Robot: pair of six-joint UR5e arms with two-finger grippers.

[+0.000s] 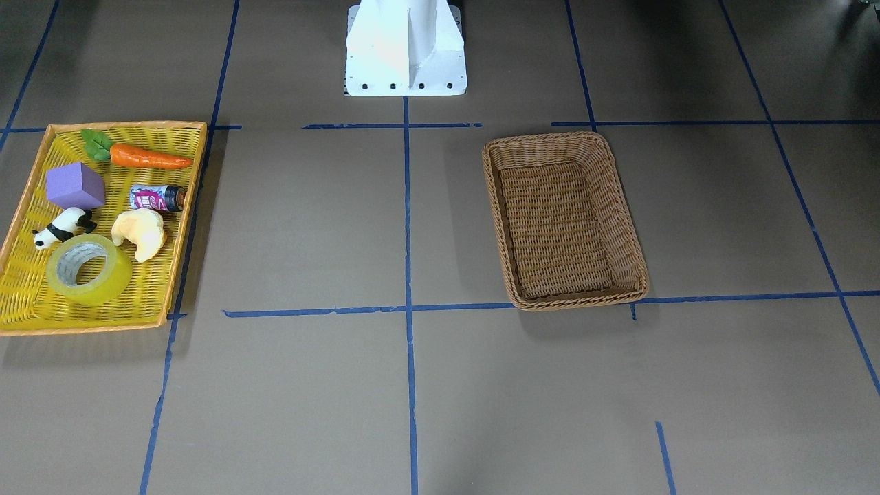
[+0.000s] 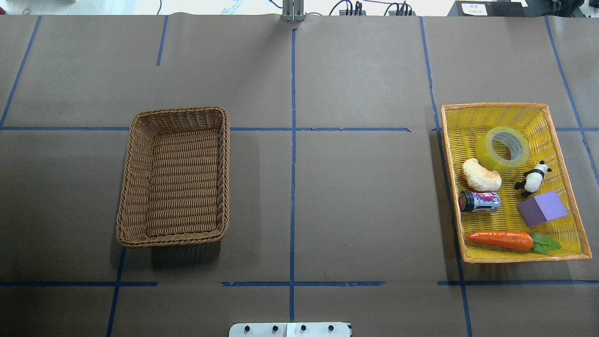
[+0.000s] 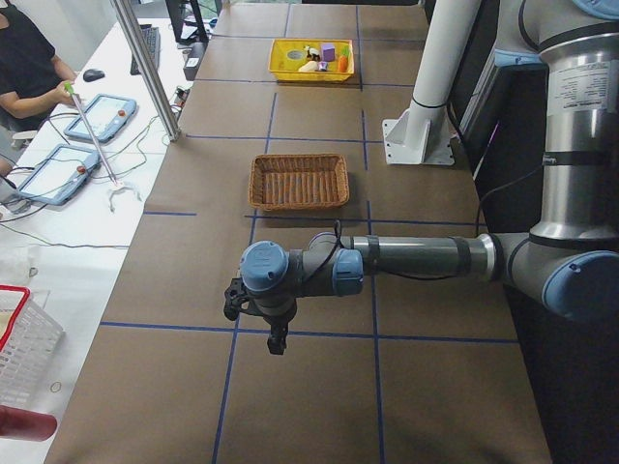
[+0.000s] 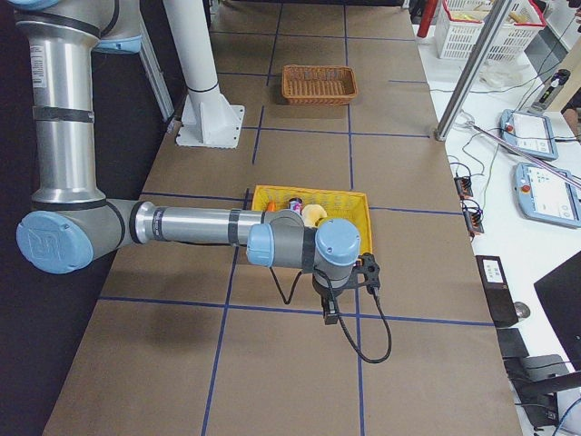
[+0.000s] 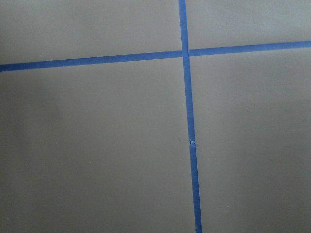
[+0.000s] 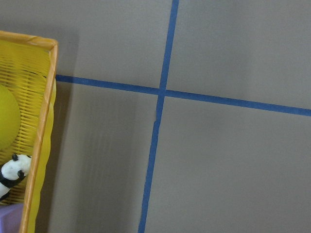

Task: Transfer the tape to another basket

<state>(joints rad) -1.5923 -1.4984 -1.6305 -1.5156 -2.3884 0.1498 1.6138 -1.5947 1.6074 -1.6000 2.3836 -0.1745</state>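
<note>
Tape (image 2: pixel 489 155) lies flat, hole up, in the far part of the yellow tray (image 2: pixel 493 106) at my right end of the desk (image 2: pixel 355 201). A croissant (image 2: pixel 481 175) sits just beside it and a toy panda (image 2: pixel 532 178) is near. The wicker basket (image 2: pixel 180 182) is well apart from it, on the left half of the desk, and nothing is in it. I judge the task is not yet begun: this is the approach step.

The right tool (image 4: pixel 329 314) hangs over bare desk beyond the tray's right end, so I would send that arm. It needs to come in over the tray, drop onto the roll, and take it by its wall, one finger in the core, keeping off the croissant. Then comes a long carry leftward.

The overhead and front views show both containers and neither arm. Only the side views show the arms, the left tool (image 3: pixel 276 338) hanging over bare desk beyond the basket's left end. From those views I cannot tell whether either tool is wide or narrow. The right wrist view catches the tray's corner, a sliver of the roll and the panda. The left wrist view shows only crossing blue lines (image 5: pixel 187 97).
</note>
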